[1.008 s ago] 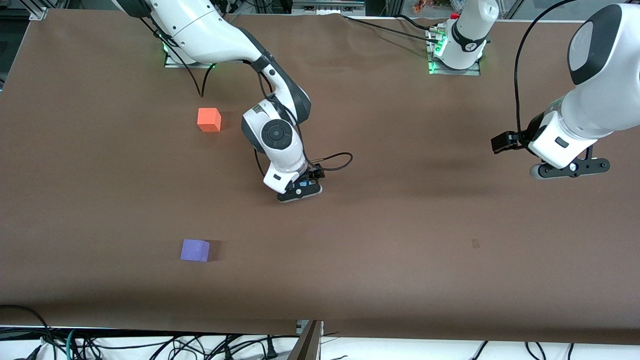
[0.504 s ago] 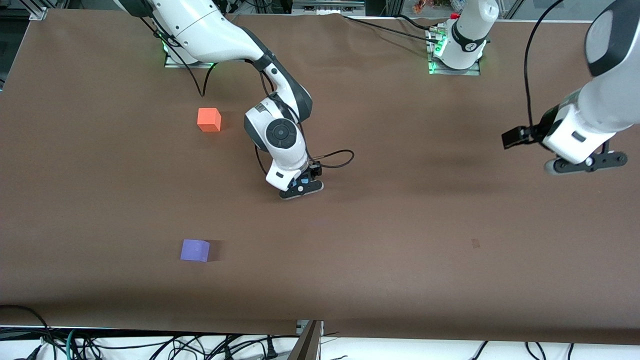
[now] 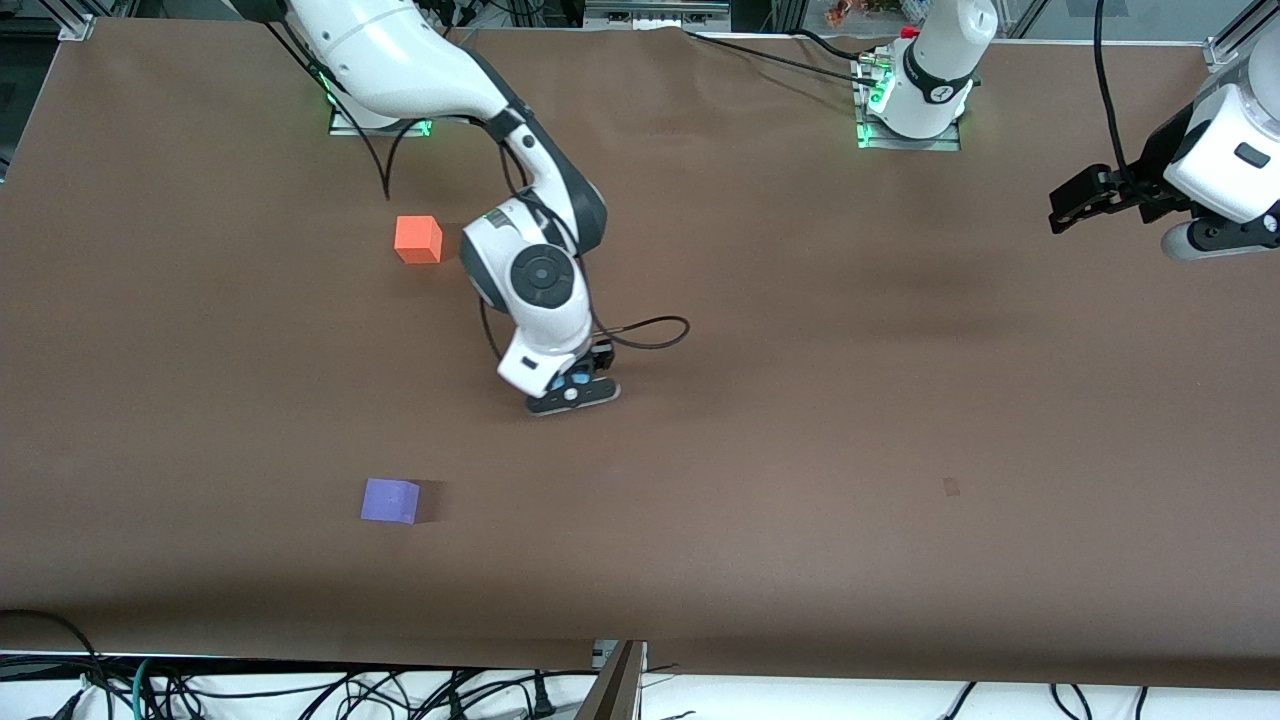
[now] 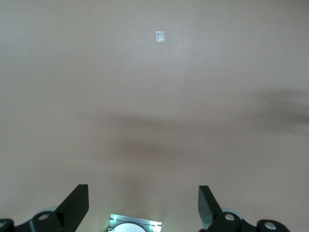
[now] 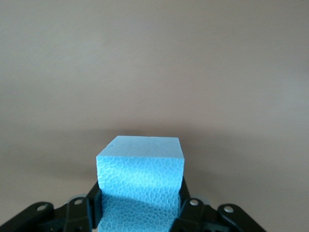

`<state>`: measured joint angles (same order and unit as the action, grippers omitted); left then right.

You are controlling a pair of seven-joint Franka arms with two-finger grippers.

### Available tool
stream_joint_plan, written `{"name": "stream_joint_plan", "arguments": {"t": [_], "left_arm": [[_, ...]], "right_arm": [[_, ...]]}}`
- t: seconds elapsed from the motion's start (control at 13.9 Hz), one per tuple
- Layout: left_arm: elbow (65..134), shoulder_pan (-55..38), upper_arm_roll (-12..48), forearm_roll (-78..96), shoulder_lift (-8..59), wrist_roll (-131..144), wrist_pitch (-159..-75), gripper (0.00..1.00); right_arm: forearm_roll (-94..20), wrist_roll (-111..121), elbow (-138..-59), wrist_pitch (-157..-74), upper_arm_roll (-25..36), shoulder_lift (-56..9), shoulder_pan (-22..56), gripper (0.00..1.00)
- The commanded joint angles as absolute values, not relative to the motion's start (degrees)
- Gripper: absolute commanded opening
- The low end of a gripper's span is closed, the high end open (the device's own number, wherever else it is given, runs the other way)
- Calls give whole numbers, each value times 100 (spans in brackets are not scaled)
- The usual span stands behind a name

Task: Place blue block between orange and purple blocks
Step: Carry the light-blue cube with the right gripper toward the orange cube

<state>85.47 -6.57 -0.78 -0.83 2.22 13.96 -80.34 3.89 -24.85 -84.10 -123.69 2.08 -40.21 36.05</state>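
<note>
Your right gripper [image 3: 572, 393] — clamped on the blue block [image 5: 141, 181] — has drifted toward the orange block [image 3: 418, 239] and purple block [image 3: 390, 500] (gap not reached); left gripper [image 4: 143, 211], fingers apart, has pulled away.

Both arms are showing glossy white shells with dark grey joint bands and round black caps, black cables are looping off their wrists, green lights are glowing at their bases, and black jaws are finishing each wrist.
</note>
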Motion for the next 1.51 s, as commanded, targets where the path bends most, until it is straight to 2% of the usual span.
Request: {"name": "stream_joint_plan", "arguments": {"t": [0.0, 0.14, 0.36, 0.65, 0.86, 1.08, 1.44], "left_arm": [[8622, -633, -96, -70, 229, 1310, -8147, 100], [8622, -537, -123, -70, 237, 1292, -8156, 100], [8744, -536, -88, -62, 194, 1266, -8357, 100], [9307, -510, -70, -62, -184, 1239, -8789, 100], [9246, -545, -62, -70, -176, 1239, -8754, 100], [9220, -562, 53, -114, -141, 1239, -8798, 100], [9229, -554, 62, -106, -167, 1239, -8780, 100]], "right_arm": [[440, -2365, -8569, -11692, 597, -3648, 3525, 25], [422, -2075, -9128, -11715, 903, -3272, 3446, 17], [369, -1794, -9876, -11803, 1134, -2744, 3218, 16], [281, -1653, -11176, -12846, 1160, -2172, 2866, 16], [255, -1416, -12083, -13840, 1169, -2004, 2699, 16], [220, -1389, -12445, -14457, 1169, -2013, 2602, 17], [-114, -1389, -12533, -14660, 1160, -2048, 2602, 19]]}}
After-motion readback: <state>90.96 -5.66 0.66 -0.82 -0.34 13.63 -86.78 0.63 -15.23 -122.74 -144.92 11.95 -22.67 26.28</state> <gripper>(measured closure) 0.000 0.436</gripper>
